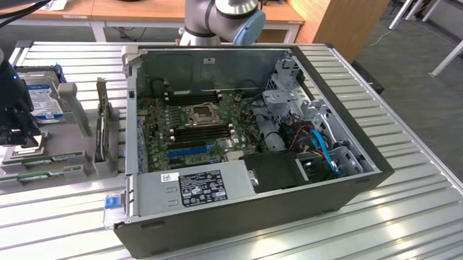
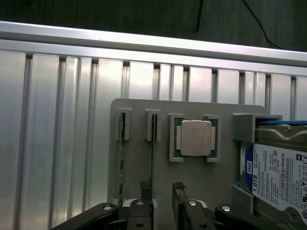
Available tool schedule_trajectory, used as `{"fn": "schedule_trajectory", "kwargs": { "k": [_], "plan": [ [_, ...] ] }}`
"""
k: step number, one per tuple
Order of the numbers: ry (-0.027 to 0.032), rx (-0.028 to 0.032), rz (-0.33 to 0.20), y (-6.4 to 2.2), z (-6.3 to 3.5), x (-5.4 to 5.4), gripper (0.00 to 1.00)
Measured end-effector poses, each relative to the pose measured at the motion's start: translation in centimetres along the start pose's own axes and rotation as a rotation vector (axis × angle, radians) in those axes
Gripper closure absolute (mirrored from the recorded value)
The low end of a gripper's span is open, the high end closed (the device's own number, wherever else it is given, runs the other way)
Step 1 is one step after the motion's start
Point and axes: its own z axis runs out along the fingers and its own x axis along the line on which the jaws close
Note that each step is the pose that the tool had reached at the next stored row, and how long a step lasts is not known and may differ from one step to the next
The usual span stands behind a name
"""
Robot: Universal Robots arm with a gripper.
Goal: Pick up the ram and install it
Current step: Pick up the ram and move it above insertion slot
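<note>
Ribbed aluminium makes up the desk [image 2: 48, 143], and a grey parts tray [image 2: 163, 158] lies flat on it. In the tray, the ram [image 2: 152, 148] stands on its edge in a narrow slot. A second green stick [image 2: 121, 158] sits in the neighbouring slot, nearer the tray's outer edge. On the ram's other side, toward the middle of the tray, is a processor chip [image 2: 194, 138] in its own frame. Beyond that, a hard drive [image 2: 280, 177] occupies the tray's far end.

The end effector [image 2: 161, 191] hangs over the tray with its fingers spread, holding nothing. The ram runs between the fingertips, closer to one of them, and I cannot tell whether that one touches it.

Beside the tray, on the exterior view's right, an open computer case [image 1: 289, 216] lies on its side with the motherboard [image 1: 195, 124] exposed. Its dark memory slots [image 1: 194, 97] look unfilled, though that is hard to confirm.

I judge the task to be at its very start. The end effector is lined up over the ram, but the stick has not been gripped or lifted, and nothing has been seated in the motherboard.
</note>
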Motion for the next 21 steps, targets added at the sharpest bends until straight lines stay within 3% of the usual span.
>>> {"fn": "schedule_trajectory", "kwargs": {
  "k": [11, 21],
  "plan": [
    [0.0000, -0.0001, 0.000, 0.02, -0.03, 0.3, 0.69],
    [0.0000, -0.0001, 0.000, 0.06, -0.13, 1.3, 0.69]
  ]
}}
